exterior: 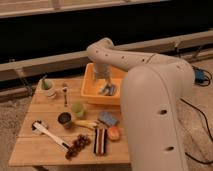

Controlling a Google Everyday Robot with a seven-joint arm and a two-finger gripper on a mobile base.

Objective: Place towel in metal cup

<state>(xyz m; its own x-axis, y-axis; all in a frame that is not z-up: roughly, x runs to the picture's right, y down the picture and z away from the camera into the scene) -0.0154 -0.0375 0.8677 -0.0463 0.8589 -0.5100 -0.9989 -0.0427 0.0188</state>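
Observation:
The towel point(108, 91) is a small grey-blue cloth lying inside the orange bin point(93, 95) at the back of the wooden table. My gripper point(106, 86) hangs over the bin, right over the towel, jaws open, and I cannot tell whether it touches the cloth. The metal cup point(64, 118), dull grey with a dark inside, stands on the table to the front left of the bin. It is well apart from the gripper.
A light green cup point(77, 109) stands between the bin and the metal cup. A white cup with a plant point(47, 88) is at the back left. A banana point(86, 124), blue block point(107, 118), orange fruit point(115, 133), grapes point(76, 145) and white brush point(47, 133) lie in front.

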